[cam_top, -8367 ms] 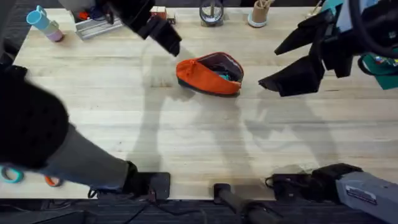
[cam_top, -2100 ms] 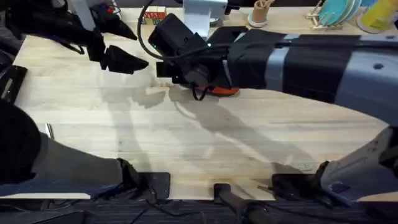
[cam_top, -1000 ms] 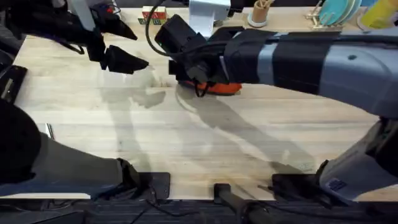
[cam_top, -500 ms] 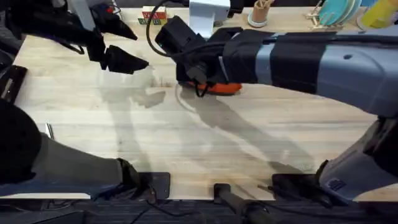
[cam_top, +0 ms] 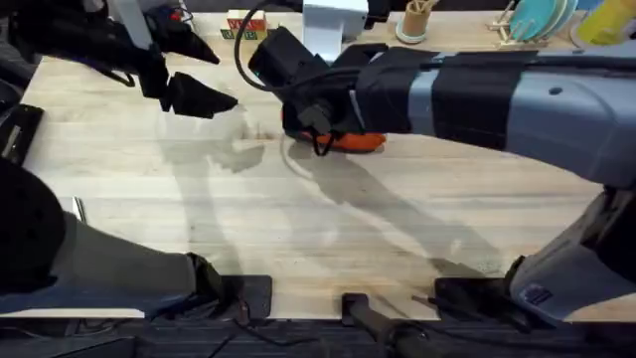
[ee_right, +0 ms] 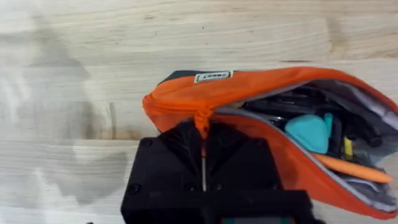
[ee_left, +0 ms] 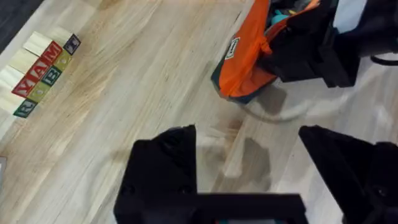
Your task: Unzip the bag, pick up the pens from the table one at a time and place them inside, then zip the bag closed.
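Orange fabric of the soft, gaping pencil pouch (ee_right: 261,118) is being pinched at its zipper pull tab (ee_right: 202,118) by the right gripper (ee_right: 203,163), newly arrived there; zipping is judged underway. Beside the pouch, the left gripper (ee_left: 249,174) is being held spread, empty.

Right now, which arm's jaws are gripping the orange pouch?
Those of the right arm, closed on the orange pouch at its zipper end; those of the left arm hang open over the table beside it.

light: bright, even | shadows: soft arm shadows on table (cam_top: 298,229); near arms blurred
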Available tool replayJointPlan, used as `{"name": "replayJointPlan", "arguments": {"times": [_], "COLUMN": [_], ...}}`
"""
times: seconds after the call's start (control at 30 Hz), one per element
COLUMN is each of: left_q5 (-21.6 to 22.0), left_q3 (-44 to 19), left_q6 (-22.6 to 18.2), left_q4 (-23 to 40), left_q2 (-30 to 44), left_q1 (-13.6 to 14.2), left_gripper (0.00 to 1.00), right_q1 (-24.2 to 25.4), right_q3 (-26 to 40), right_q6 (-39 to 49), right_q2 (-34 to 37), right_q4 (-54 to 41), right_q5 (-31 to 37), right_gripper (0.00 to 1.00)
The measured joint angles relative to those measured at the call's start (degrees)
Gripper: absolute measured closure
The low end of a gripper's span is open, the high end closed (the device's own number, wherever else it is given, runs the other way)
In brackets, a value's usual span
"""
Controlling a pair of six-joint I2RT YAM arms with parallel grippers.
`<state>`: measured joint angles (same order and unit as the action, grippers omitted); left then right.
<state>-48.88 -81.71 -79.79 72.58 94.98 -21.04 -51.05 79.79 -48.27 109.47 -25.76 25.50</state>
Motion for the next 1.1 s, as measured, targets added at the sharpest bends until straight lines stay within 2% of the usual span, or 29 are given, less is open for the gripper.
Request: {"name": "replayJointPlan", "arguments": {"times": [0.33, 0.7, 1.1], "left_q5": [0.00, 0.00, 0.00], "left_q3": [0.00, 0.00, 0.00], "left_q6": [0.00, 0.00, 0.00], "left_q4": [0.00, 0.01, 0.00], "left_q2": [0.00, 0.00, 0.00], "left_q1": [0.00, 0.00, 0.00], "left_gripper": [0.008, 0.007, 0.007], "right_q1": [0.00, 0.00, 0.00], "right_q3": [1.07, 7.70, 9.62], "right_q6": [0.42, 0.72, 0.72], "right_q2": [0.00, -0.56, -0.57], "right_q4": [-2.11, -13.71, -15.28], "right_q5": [0.00, -0.28, -0.94], "right_gripper": [0.968, 0.969, 0.970]}}
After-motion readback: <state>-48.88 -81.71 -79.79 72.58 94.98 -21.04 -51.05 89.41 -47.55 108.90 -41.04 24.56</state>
